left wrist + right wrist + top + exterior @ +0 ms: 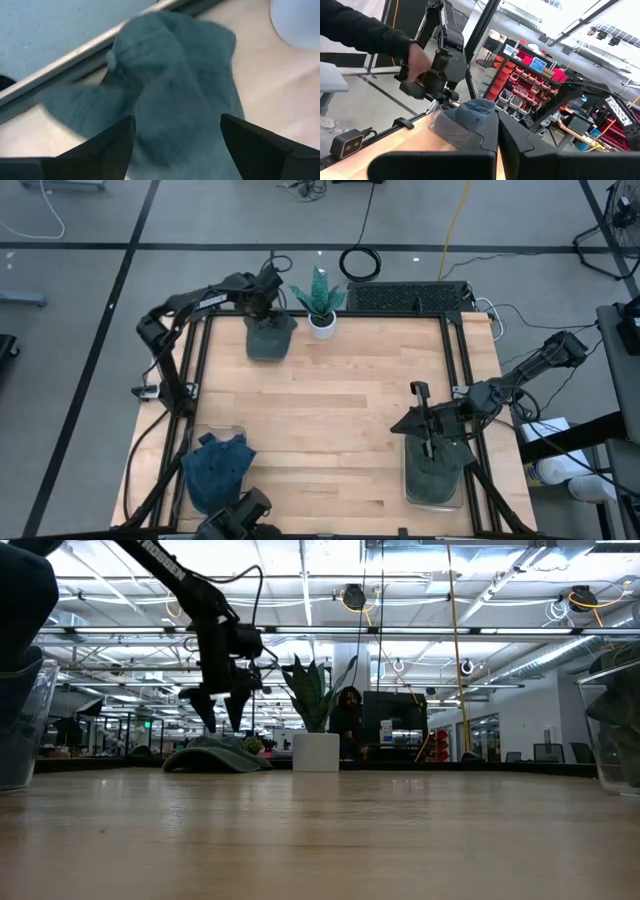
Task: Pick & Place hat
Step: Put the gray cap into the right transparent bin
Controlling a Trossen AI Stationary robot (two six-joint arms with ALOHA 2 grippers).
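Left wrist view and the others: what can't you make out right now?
- Left wrist view: hat is blurred, its near edge cut off between the open left hand.
- High view: right hand hides part of the bin contents.
- Low view: hat too far away to judge its lie.

Dark jointed arms, black cables trailing (white lettering along one link).

Left hand (221,715) spread (right hand (496,131) closed).
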